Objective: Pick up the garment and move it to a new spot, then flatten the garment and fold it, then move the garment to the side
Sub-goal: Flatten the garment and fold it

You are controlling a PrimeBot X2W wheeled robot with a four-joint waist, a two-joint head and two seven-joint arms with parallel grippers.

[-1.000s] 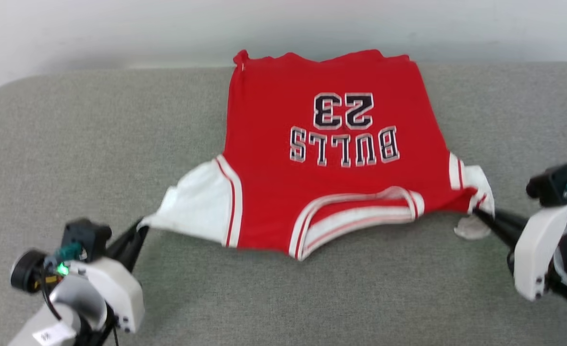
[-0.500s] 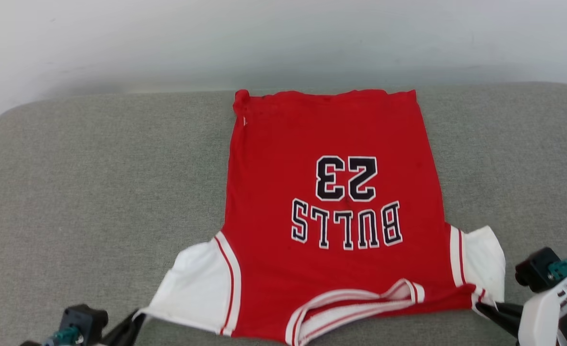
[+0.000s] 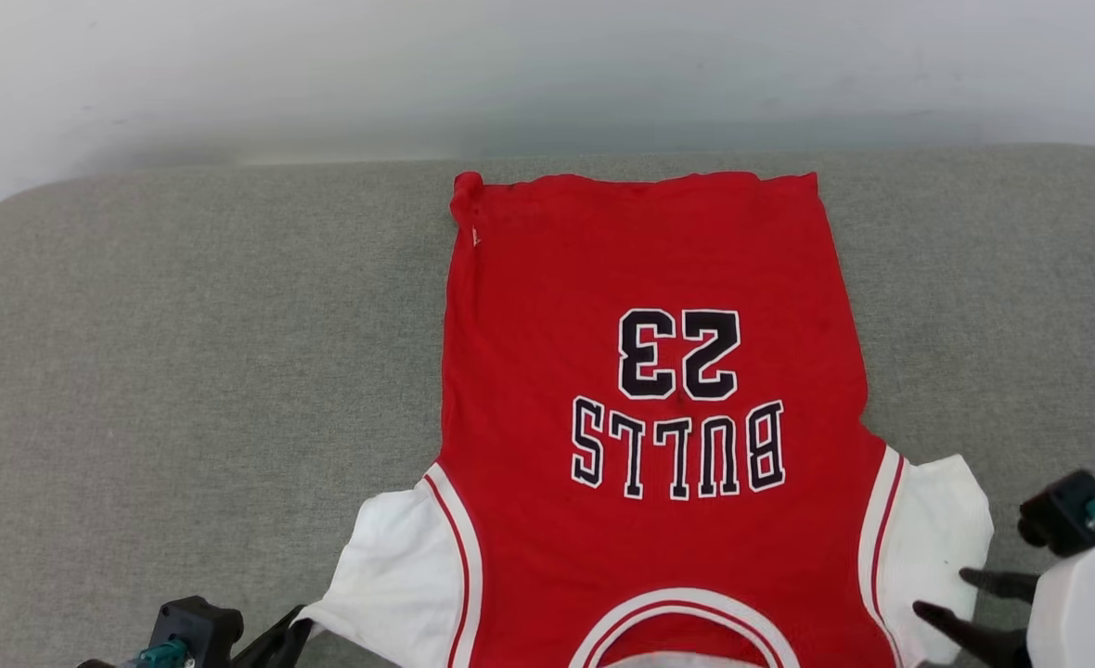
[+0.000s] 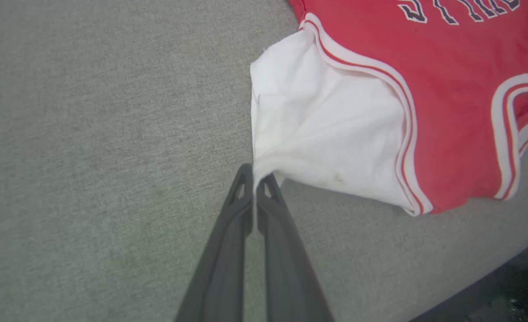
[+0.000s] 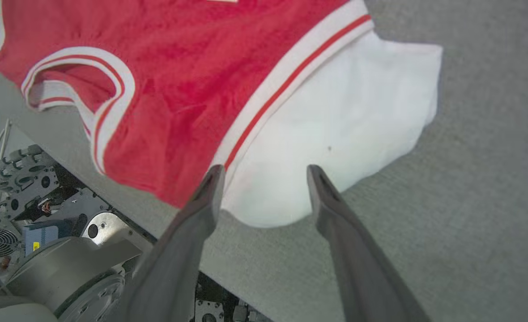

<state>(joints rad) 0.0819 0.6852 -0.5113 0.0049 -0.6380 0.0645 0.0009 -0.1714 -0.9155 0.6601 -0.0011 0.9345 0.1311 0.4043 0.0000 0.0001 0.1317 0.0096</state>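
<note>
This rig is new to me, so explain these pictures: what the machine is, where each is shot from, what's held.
It is a wheeled robot with two arms, each ending in a two-fingered gripper. One picture looks down from its head; the others look along each wrist's fingers. A red garment with white sleeves lies flat on a grey cushion. The left gripper is shut, pinching one sleeve's corner. The right gripper is open at the other sleeve, holding nothing.

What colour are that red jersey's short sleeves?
White sleeves, red-striped trim; clearest in right wrist view.
</note>
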